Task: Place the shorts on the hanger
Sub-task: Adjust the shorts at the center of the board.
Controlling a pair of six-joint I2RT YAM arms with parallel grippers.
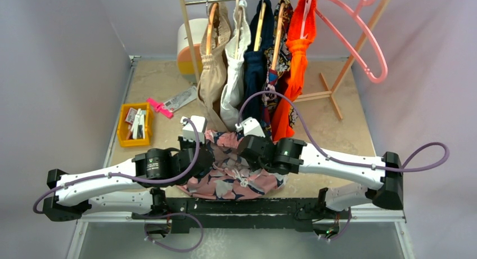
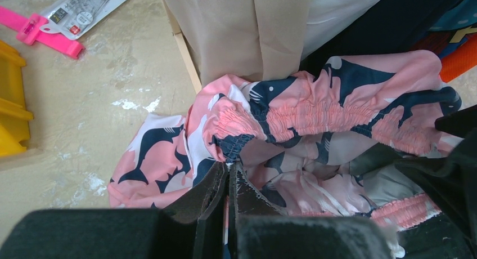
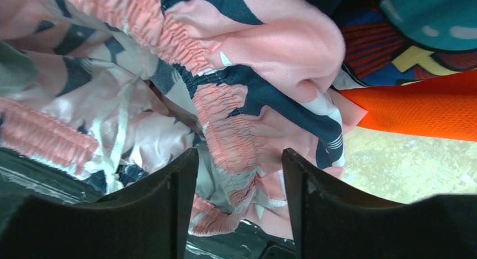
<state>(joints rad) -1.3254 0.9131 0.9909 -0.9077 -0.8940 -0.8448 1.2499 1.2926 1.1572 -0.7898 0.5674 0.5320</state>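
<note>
The pink shorts (image 1: pixel 233 172) with navy-and-white print lie crumpled at the table's near edge between my two arms. My left gripper (image 2: pixel 235 168) is shut on the gathered waistband (image 2: pixel 304 110) at the shorts' left side. My right gripper (image 3: pixel 239 157) is open, its jaws straddling a fold of the waistband (image 3: pixel 225 129) without closing on it. The empty pink hanger (image 1: pixel 360 31) hangs at the right end of the rack, well behind and right of both grippers.
The wooden rack (image 1: pixel 337 84) holds a beige garment (image 1: pixel 214 73), a white one, a navy one, a dark patterned one and an orange one (image 1: pixel 295 62), all hanging just behind the shorts. A yellow bin (image 1: pixel 135 124) and a pink-handled packaged tool (image 1: pixel 169 104) lie at the left.
</note>
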